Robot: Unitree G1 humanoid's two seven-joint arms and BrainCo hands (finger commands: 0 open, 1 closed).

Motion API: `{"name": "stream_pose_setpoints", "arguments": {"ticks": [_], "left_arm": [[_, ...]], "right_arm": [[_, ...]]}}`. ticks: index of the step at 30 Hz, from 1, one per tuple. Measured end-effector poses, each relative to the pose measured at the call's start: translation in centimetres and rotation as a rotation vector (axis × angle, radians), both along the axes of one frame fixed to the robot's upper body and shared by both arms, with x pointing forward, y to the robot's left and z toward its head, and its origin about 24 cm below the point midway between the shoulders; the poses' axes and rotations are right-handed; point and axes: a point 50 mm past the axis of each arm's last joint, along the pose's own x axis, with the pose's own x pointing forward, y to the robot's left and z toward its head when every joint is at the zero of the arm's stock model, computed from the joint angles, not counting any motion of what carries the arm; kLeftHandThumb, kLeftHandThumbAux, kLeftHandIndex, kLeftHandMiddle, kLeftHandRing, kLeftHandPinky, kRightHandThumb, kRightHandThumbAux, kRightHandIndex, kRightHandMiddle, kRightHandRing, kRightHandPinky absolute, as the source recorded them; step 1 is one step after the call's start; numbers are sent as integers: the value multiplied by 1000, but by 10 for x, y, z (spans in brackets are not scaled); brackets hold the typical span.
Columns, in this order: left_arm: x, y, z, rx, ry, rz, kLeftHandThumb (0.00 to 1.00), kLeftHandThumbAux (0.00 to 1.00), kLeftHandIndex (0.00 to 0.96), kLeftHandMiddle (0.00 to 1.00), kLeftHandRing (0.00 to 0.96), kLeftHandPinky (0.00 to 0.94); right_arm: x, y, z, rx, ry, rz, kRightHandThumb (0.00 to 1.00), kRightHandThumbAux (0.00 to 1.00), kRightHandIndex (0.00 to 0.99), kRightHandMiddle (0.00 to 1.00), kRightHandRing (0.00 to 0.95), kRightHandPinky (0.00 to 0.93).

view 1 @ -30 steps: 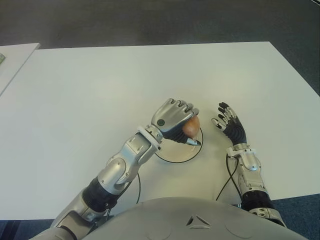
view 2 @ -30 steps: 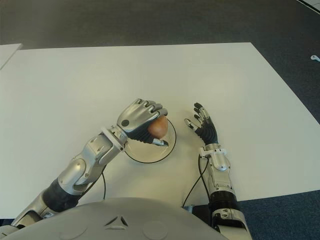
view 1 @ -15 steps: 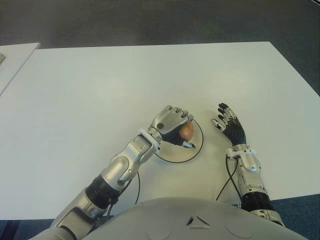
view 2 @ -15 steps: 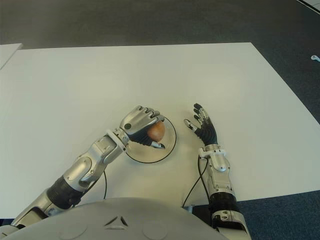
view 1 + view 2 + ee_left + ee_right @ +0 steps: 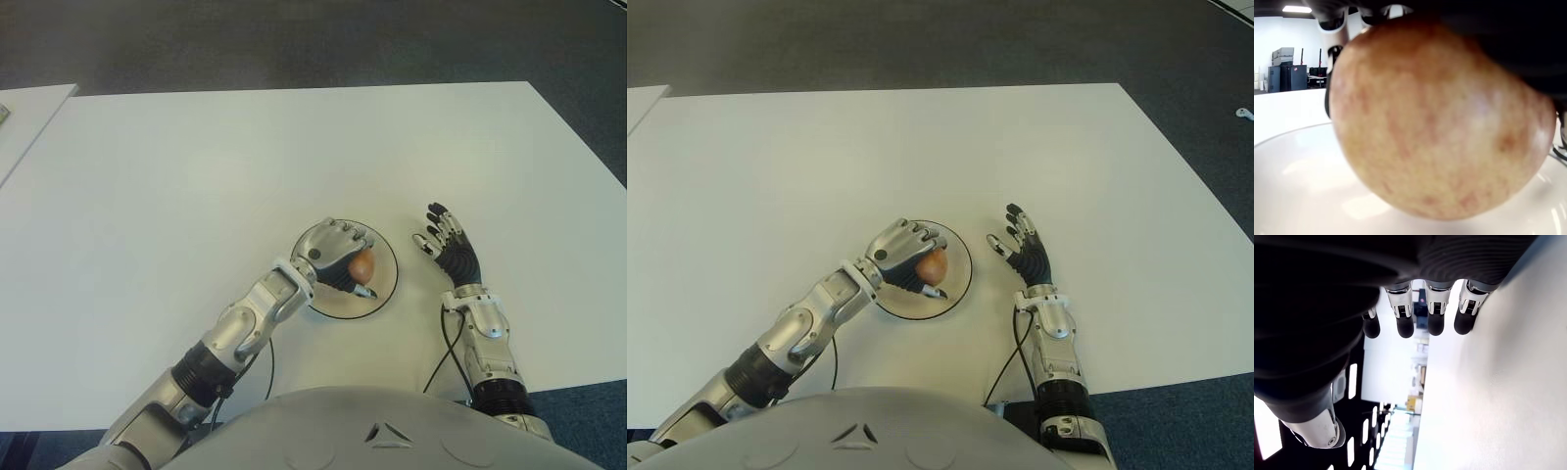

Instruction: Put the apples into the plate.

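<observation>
While the left hand (image 5: 338, 253) hovers low over the plate (image 5: 384, 290), its fingers are wrapped round a single reddish-yellow apple (image 5: 363, 264) — the only apple in view. From the left wrist view the fruit (image 5: 1435, 117) hangs just above the white dish, and whether it touches the surface yet cannot be told.

The step in hand looks to be the set-down. To do it well, I would lower the apple until its underside meets the flat middle of the plate, not the sloping edge, and only then loosen the fingers — slowly and all together, so no single finger nudges it into a roll. The hand should then lift straight up before drawing back to the left, since a sideways exit could drag the apple or shift the light plate on the smooth white table (image 5: 196, 166).

Just right of the plate, the right hand (image 5: 447, 246) shows over the table, idle, with its fingers spread and holding nothing.

No brand, label or readable writing appears on the apple, the plate, the table or either hand.
</observation>
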Motion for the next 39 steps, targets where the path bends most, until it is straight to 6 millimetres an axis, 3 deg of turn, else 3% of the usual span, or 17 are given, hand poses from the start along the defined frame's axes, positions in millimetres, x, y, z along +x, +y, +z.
{"name": "stream_pose_setpoints", "arguments": {"ticks": [10, 33, 37, 39], "left_arm": [[1, 4, -9, 17, -17, 7, 856, 662, 410, 522, 801, 793], [2, 7, -11, 53, -54, 9, 855, 662, 409, 521, 799, 793], [2, 8, -11, 60, -62, 10, 852, 658, 420, 572, 745, 694], [2, 9, -10, 61, -66, 13, 779, 673, 424, 634, 698, 615]], "right_arm": [[0, 1, 0, -7, 1, -1, 114, 673, 4, 0, 0, 0], [0, 2, 0, -10, 5, -8, 121, 657, 13, 0, 0, 0], [1, 3, 0, -10, 4, -7, 119, 652, 13, 0, 0, 0], [1, 3, 0, -10, 4, -7, 117, 648, 14, 0, 0, 0]]}}
